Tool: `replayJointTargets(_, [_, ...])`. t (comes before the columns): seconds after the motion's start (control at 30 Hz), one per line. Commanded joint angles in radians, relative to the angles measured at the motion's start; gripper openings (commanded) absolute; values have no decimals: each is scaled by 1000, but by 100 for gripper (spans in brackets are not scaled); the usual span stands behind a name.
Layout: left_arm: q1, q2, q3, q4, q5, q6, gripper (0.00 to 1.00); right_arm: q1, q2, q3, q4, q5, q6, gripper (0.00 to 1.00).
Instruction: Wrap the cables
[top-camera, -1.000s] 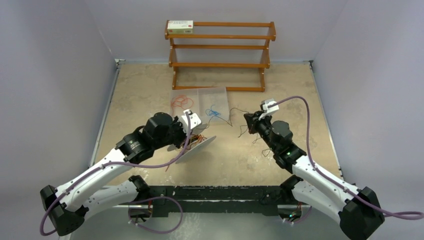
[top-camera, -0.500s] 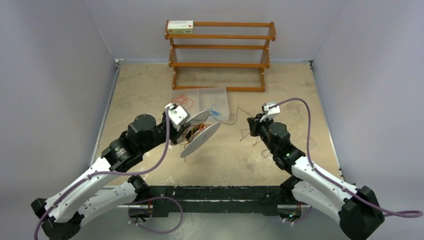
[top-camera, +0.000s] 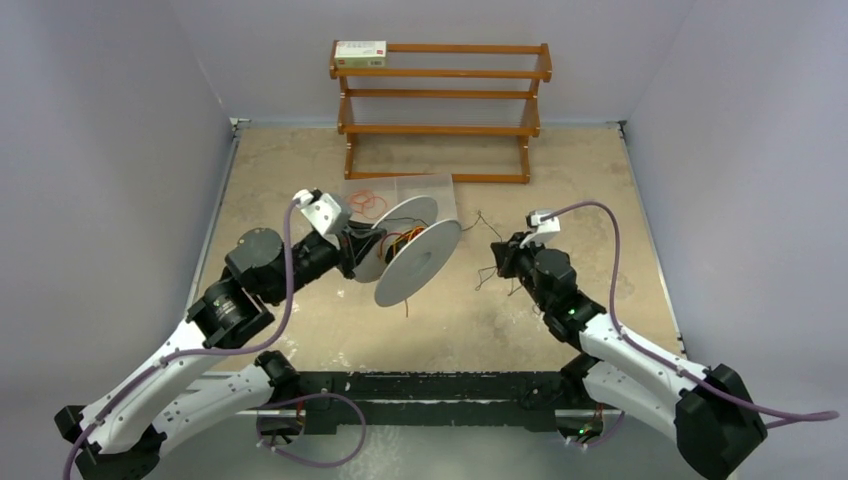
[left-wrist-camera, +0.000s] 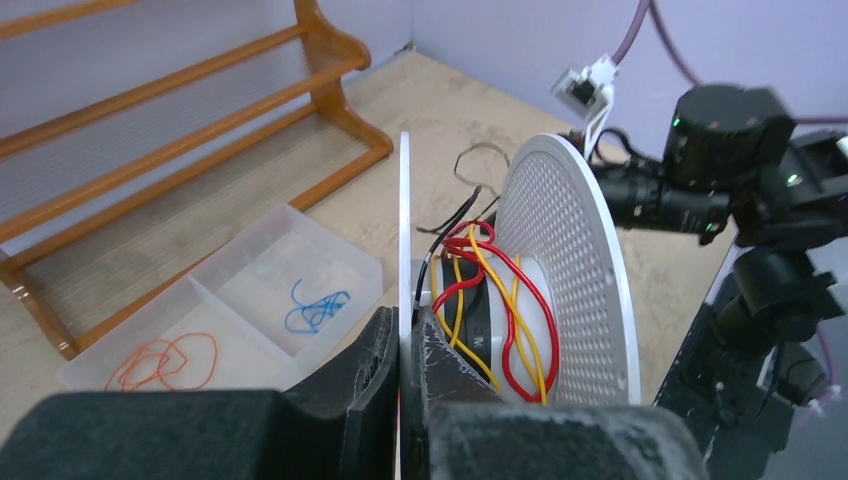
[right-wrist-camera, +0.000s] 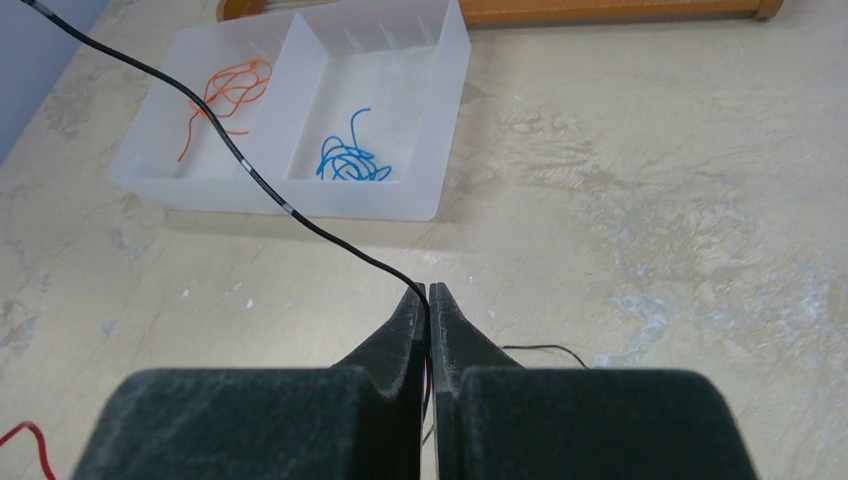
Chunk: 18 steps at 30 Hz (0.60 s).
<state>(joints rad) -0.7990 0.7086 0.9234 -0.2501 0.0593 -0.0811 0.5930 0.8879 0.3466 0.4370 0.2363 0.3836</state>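
A grey-white spool (top-camera: 418, 262) hangs tilted above the table, its perforated flange (left-wrist-camera: 570, 260) facing the right arm. My left gripper (left-wrist-camera: 403, 322) is shut on the spool's thin near flange, edge-on between the pads. Red, yellow-orange and black cables (left-wrist-camera: 492, 300) loop loosely round the hub. One black cable (right-wrist-camera: 250, 175) runs slack from the spool's side into my right gripper (right-wrist-camera: 429, 292), which is shut on it. In the top view that right gripper (top-camera: 497, 252) sits low, right of the spool, with loose black cable ends (top-camera: 484, 274) on the table beside it.
A clear two-compartment tray (right-wrist-camera: 300, 197) lies behind the spool, holding orange wire (right-wrist-camera: 225, 90) and blue wire (right-wrist-camera: 350, 160). A wooden rack (top-camera: 440, 100) stands at the back with a small box (top-camera: 360, 53) on its top shelf. Grey walls close both sides.
The left arm has lifted, swinging the spool up. The right gripper has come down a little and keeps its grip.
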Motion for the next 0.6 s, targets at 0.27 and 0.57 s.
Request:
replayJointTargets(0.27, [3,-8,119,270,-272,-238,0,-9,80,-93,221,-109,190,0])
replayJointTargets(0.57, [3,4,114,359,-458,-341,0,-7,297,-41,368,-219,173,0])
